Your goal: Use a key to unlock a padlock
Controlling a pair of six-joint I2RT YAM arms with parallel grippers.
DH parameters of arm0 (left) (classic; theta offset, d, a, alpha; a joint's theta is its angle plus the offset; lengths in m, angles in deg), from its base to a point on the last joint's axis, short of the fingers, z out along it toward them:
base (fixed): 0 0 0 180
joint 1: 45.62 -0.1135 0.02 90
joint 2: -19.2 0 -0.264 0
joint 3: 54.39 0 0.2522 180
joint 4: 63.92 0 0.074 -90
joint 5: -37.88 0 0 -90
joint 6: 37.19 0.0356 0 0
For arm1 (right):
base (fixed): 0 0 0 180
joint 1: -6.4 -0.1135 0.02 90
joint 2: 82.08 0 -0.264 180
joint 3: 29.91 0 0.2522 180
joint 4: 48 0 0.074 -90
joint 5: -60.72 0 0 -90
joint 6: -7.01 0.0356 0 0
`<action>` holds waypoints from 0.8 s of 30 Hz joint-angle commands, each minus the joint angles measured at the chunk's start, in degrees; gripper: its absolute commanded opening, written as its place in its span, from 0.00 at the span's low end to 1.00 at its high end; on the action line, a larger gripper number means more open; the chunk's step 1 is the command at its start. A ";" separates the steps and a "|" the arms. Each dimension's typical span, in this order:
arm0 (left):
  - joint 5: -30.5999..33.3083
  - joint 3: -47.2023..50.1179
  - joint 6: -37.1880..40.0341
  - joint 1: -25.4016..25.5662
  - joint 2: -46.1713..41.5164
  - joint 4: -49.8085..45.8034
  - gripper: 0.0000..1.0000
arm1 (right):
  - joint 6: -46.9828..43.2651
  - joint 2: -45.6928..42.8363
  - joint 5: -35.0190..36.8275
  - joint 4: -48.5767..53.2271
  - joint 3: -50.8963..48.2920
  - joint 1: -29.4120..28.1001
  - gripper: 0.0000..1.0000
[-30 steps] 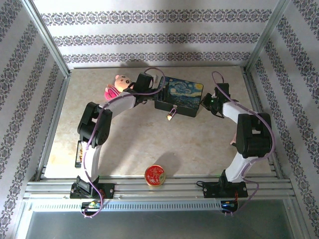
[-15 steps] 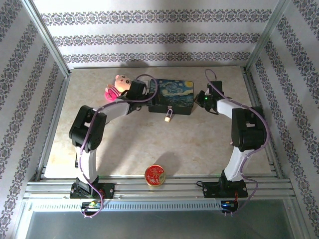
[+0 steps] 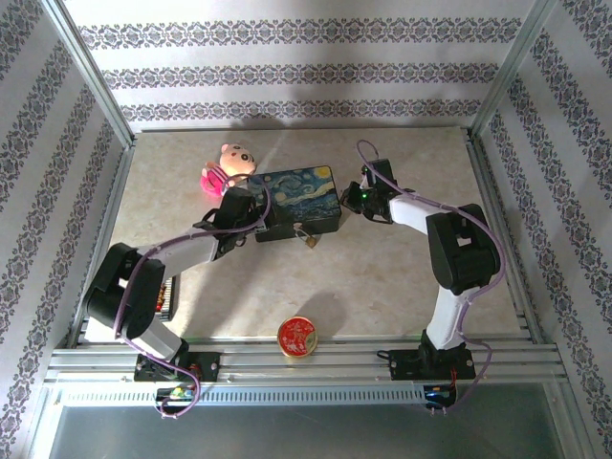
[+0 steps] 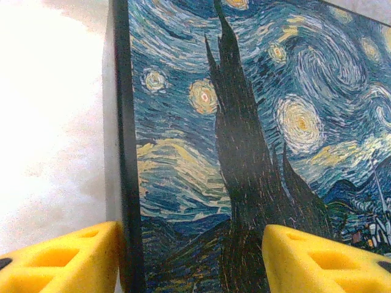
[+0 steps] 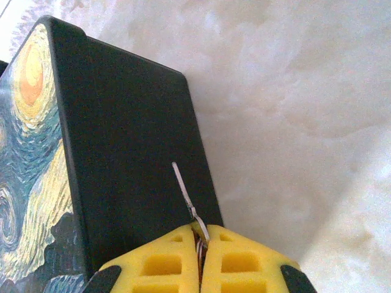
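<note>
The beige table (image 3: 402, 287) carried everything. The biggest thing on it was the box painted with a starry night (image 3: 292, 196), lying flat towards the far side. Its lid was down, so whatever it held was hidden.

The left gripper (image 4: 192, 259) sat at the box's left end with its jaws part-way apart and the lid's edge between them. One yellow finger (image 4: 61, 256) was outside the dark side wall and the other over the painted lid. Whether they pressed on the box could not be told.

The right gripper (image 5: 198, 250) was at the box's right end, pinched fully together on a thin silvery key (image 5: 183, 186) seen edge-on beside the black end wall.

Well apart, at the table's near edge, stood the round red-gold tin (image 3: 297, 337), lid on and contents unseen.

The small brass padlock (image 3: 309, 239) hung at the box's near wall, around the corner from the key.

The step in hand looked to be sliding the box to the left. To carry the key to the lock well afterwards, the left gripper would brace the box against sliding. The right would bring the key round the corner slowly and line its blade up with the keyhole, which was too small to make out. The lock probably hung loose and would swing away from a push that was not square.
</note>
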 commanded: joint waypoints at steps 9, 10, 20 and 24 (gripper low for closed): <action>4.62 2.54 -3.76 2.16 -6.71 -2.26 0.81 | 0.58 -2.62 -3.12 -0.28 -0.11 0.37 0.00; 5.97 2.87 -4.09 2.17 -8.27 -3.49 0.84 | 0.36 -3.75 -2.63 0.04 -0.88 1.03 0.00; 14.56 5.19 -10.53 9.08 -20.24 -16.61 0.85 | -3.22 -17.15 4.20 4.61 -11.31 4.43 0.00; 18.02 4.74 -11.53 15.95 -16.62 -14.40 0.86 | -2.67 -22.99 5.36 4.71 -17.45 4.11 0.00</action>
